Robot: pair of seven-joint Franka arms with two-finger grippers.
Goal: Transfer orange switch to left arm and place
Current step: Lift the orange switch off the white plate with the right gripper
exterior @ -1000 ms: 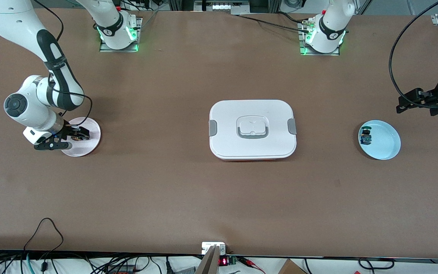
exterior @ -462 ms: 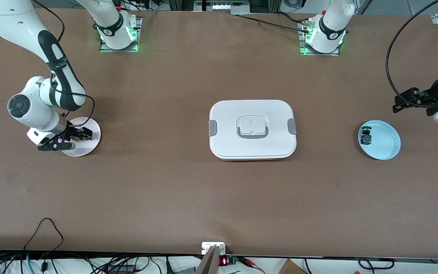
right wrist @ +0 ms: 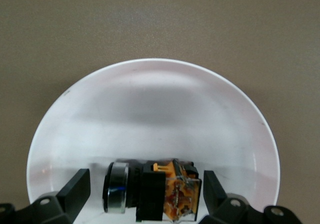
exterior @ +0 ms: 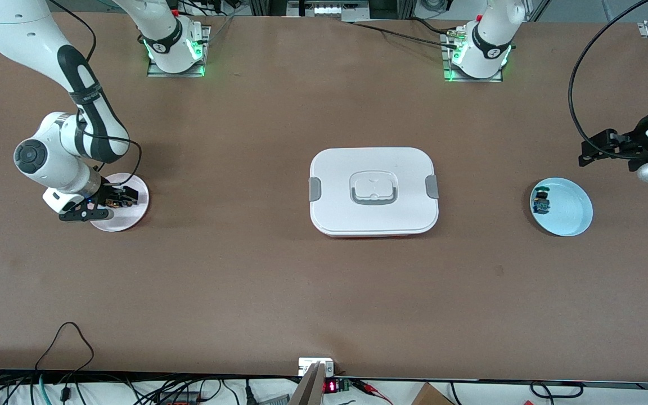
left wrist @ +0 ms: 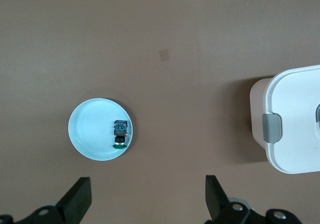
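Straddling the blocky orange switch (right wrist: 152, 194) on a glossy white round plate (right wrist: 150, 108), right gripper (right wrist: 145, 194) open, left gripper (left wrist: 147, 201) open above table (exterior: 245, 270), smooth rounded box (exterior: 373, 191) mid-table.

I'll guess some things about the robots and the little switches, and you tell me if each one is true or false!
1. The orange switch lies on the white plate. True.
2. The right gripper has lifted the orange switch off its plate. False: its open fingers stand on either side of the switch, which lies on the plate.
3. The green switch sits on the blue plate. True.
4. The box has its lid off. False: the lid is on.
5. The left gripper holds the green switch. False: it is open, empty, up in the air beside the blue plate.
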